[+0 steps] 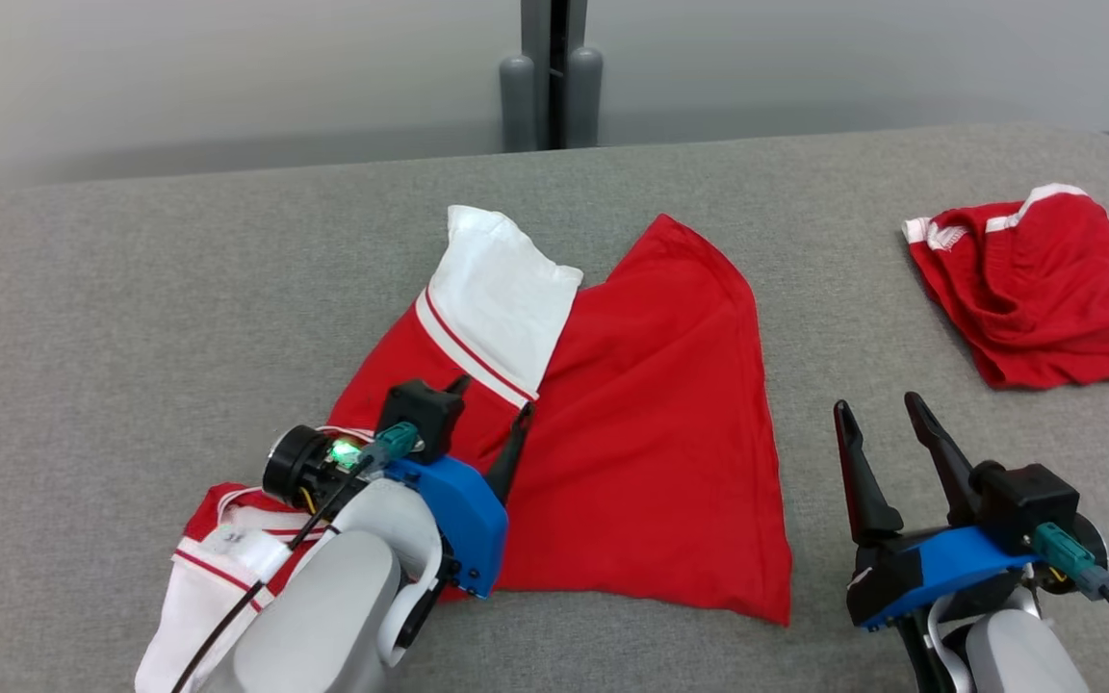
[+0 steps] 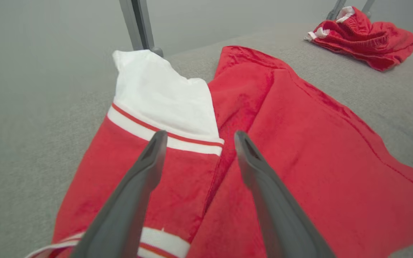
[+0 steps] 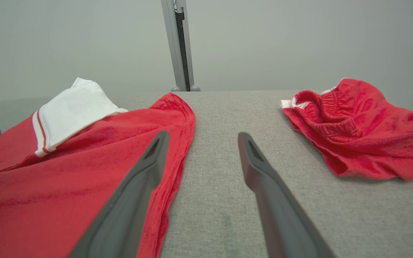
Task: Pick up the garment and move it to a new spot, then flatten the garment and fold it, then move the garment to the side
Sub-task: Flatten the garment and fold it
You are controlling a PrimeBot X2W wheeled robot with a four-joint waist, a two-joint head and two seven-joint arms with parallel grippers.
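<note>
We see the garment, a red jersey (image 1: 651, 433) with white sleeves, spread across the middle of the grey bench (image 1: 131, 337), mostly flat with a few soft creases. One white sleeve (image 1: 502, 289), edged with a red and white stripe, points toward the far edge of the bench, its right side against the red body. The other sleeve (image 1: 184, 616) lies at the near left, partly under our left forearm. Our left gripper (image 1: 494, 397) hangs low over the jersey just short of the far sleeve's stripe, its fingers spread apart with nothing between them; the tips do not touch the cloth. Our right gripper (image 1: 877, 402) is over bare bench just to the right of the jersey's right hem, its fingers also wide apart and empty. A pair of red shorts (image 1: 1036, 289) with a white waistband lies crumpled at the far right of the bench, well apart from the jersey. A grey post (image 1: 552, 77) stands behind the bench
</note>
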